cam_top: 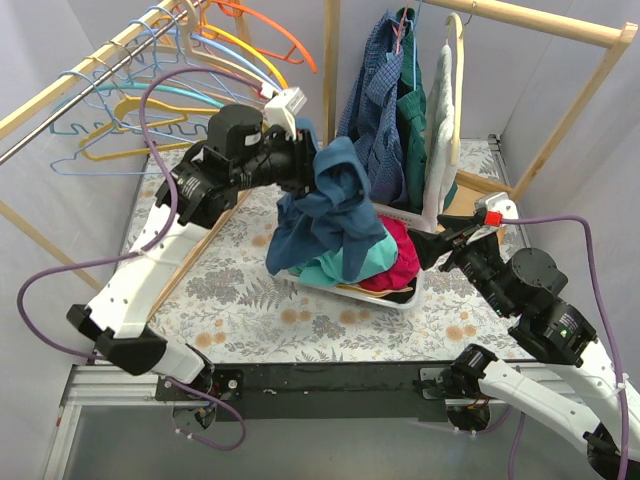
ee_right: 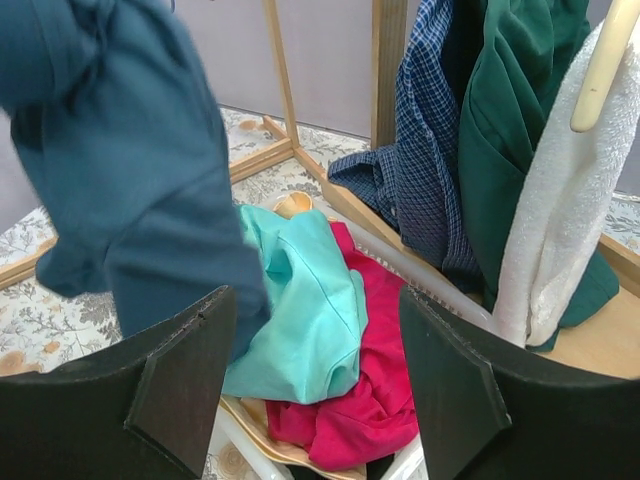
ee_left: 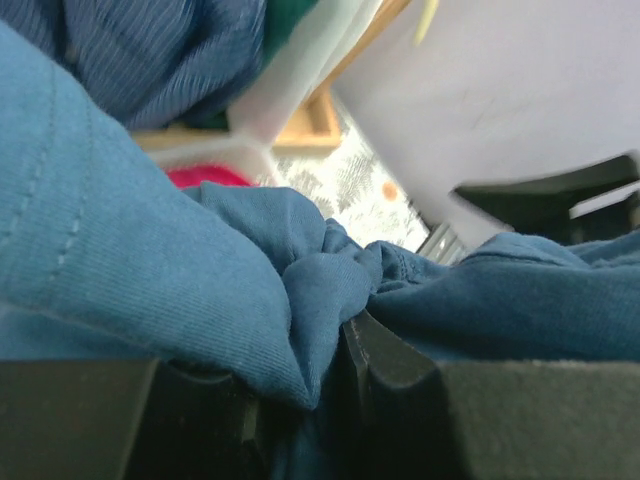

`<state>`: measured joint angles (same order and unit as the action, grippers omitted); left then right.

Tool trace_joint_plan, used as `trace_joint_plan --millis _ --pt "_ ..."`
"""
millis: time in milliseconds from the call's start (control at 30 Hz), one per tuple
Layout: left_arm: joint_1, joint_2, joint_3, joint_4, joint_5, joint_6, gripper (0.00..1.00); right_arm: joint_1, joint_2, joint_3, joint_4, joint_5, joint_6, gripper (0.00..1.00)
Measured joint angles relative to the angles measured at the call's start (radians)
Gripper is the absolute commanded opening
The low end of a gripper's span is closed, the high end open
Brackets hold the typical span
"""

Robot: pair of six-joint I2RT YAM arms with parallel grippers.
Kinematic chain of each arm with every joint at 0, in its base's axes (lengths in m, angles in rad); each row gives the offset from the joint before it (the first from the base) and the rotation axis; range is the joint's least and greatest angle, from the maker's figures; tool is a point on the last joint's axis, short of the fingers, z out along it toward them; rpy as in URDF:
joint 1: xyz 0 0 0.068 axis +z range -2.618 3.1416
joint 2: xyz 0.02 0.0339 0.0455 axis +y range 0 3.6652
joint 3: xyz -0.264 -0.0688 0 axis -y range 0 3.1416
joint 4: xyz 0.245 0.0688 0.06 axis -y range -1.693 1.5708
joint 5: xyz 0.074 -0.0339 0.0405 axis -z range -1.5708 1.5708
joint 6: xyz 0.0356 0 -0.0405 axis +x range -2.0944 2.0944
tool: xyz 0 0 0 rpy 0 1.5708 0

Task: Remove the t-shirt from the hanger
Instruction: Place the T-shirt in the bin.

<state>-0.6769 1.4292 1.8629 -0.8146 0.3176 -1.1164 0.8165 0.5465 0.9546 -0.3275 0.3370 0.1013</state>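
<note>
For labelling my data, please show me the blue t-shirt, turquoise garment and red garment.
blue t-shirt (cam_top: 330,215): top view, hanging bunch's middle
turquoise garment (ee_right: 305,310): right wrist view, centre
red garment (ee_right: 372,385): right wrist view, lower part

Blue t-shirt (cam_top: 325,215) hangs over the basket (cam_top: 398,301), screening its left side. Hung garments (cam_top: 385,110) wall off the back, just beside it. Hangers (cam_top: 150,90) crowd the left rail. Open tabletop (cam_top: 250,300) lies along the basket's near side.
</note>
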Motion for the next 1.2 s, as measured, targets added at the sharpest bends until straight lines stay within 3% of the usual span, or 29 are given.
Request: trace_joint_plan --millis 133,300,433,567,767,1000,1200 --pt "-0.012 0.100 0.155 0.034 0.016 0.004 0.00 0.000 -0.009 0.000 -0.019 0.010 0.000 0.73" --pt "-0.033 0.124 0.169 0.069 0.027 0.005 0.00 0.000 -0.029 0.000 -0.024 0.029 -0.004 0.73" --pt "-0.072 0.097 0.033 0.140 0.020 0.006 0.00 0.000 -0.040 0.005 -0.032 0.039 -0.005 0.73" --pt "-0.141 0.056 -0.243 0.243 -0.033 0.008 0.00 0.000 -0.054 0.005 -0.039 0.048 -0.007 0.73" --pt "-0.261 0.131 -0.519 0.399 -0.260 -0.011 0.00 0.000 -0.061 0.005 -0.044 0.049 -0.003 0.73" --pt "-0.323 0.216 -0.596 0.636 -0.516 -0.058 0.00 0.000 -0.076 0.005 -0.094 0.050 0.001 0.73" --pt "-0.327 0.255 -0.629 0.762 -0.647 -0.122 0.00 0.000 -0.109 0.005 -0.122 0.054 0.006 0.73"
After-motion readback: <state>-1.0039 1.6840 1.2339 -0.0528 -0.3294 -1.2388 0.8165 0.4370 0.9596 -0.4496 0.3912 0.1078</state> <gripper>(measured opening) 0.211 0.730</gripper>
